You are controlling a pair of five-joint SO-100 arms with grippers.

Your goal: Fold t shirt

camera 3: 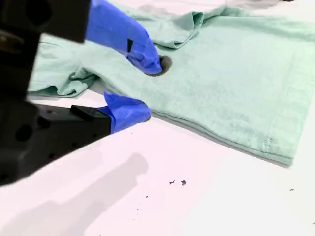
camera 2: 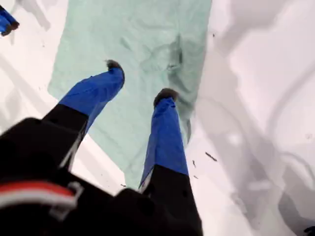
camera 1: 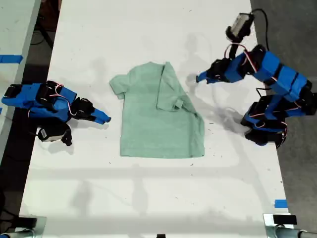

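First gripper [camera 2: 140,81]: open, empty, raised above shirt [camera 1: 148,124], folded sleeve just ahead.
Second gripper [camera 3: 151,88]: open, low, at shirt's side edge, holding nothing.
Table [camera 1: 148,188]: white.

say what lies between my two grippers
the t shirt lies between my first gripper and my second gripper, as the exterior view shows

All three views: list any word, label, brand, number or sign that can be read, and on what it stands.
No readable text in any view.
The t shirt is plain, with no print or visible tag.
The blue tape pieces on the table are blank.
The arms show no legible label.
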